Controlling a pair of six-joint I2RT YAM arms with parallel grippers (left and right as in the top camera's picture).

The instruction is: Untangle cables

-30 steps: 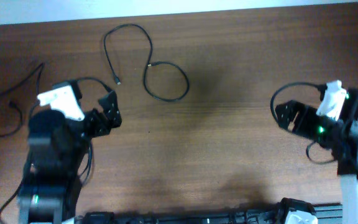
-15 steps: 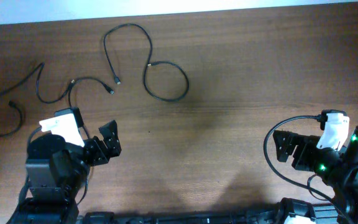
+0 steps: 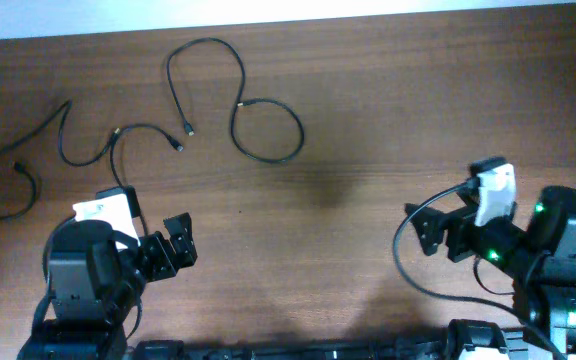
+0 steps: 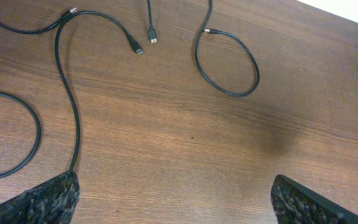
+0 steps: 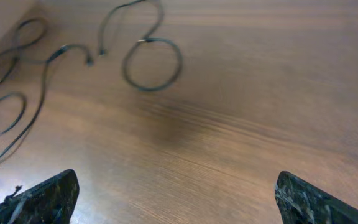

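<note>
Three thin black cables lie spread apart on the far left of the wooden table [image 3: 368,110]. One has a round loop [image 3: 267,161] and a long arc behind it. A short wavy one [image 3: 133,127] lies to its left. A third [image 3: 43,130] curls at the far left edge. The left wrist view shows the loop [image 4: 196,62] and the wavy cable [image 4: 78,130] running down to the left finger. The right wrist view shows the loop [image 5: 180,62], blurred. My left gripper [image 3: 176,255] [image 4: 179,205] is open and empty, near the front. My right gripper [image 3: 430,230] [image 5: 179,199] is open and empty over bare wood.
The table's far edge meets a white wall [image 3: 288,8] at the top. Thick black wires [image 3: 403,260] loop off the right arm. Both arm bases stand at the front edge.
Both arms have drawn back toward the front edge. The left gripper moved off the wavy cable, which now lies only partly uncovered. The right gripper moved down and left.
</note>
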